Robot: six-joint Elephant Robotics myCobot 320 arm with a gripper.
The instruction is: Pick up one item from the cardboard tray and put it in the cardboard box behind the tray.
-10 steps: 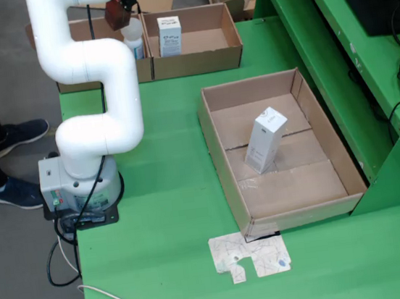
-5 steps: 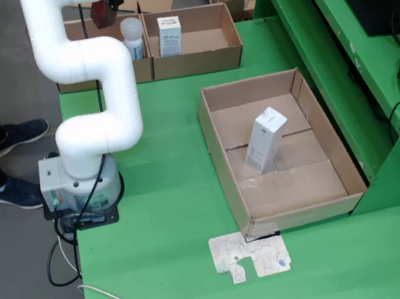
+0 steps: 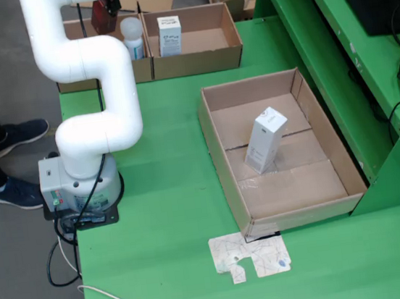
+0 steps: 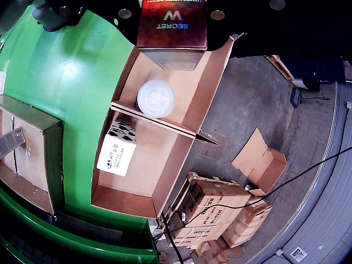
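Green covers the whole surface (image 3: 165, 219), which is bordered by grey concrete floor on the left of the fixed view, where a standing person's dark shoes (image 3: 12, 161) are seen. A white arm (image 3: 95, 97) is reared up from its base at the surface's left edge and is reached over the far cardboard box (image 3: 195, 51). The gripper (image 4: 171, 11) is seen in the wrist view with a dark red carton (image 4: 171, 25) held between the jaws, which are clamped on its sides; the words "SECRET" and a large "W" are read upside down on its face. Below the carton, the left compartment of the divided box (image 4: 165, 118) is shown with a white round-capped bottle (image 4: 156, 98) standing in it, much free room being left beside it. Across the divider a white carton (image 4: 116, 154) with black print, read as "HAND CREAM", is stood near the wall, with bare cardboard around it. Nearer the camera in the fixed view, the open cardboard tray (image 3: 330, 141) is occupied by one white carton (image 3: 265, 140), tilted, with ample bare floor around it. A flat printed scrap of card (image 3: 249, 255) is laid just off the tray's front corner.
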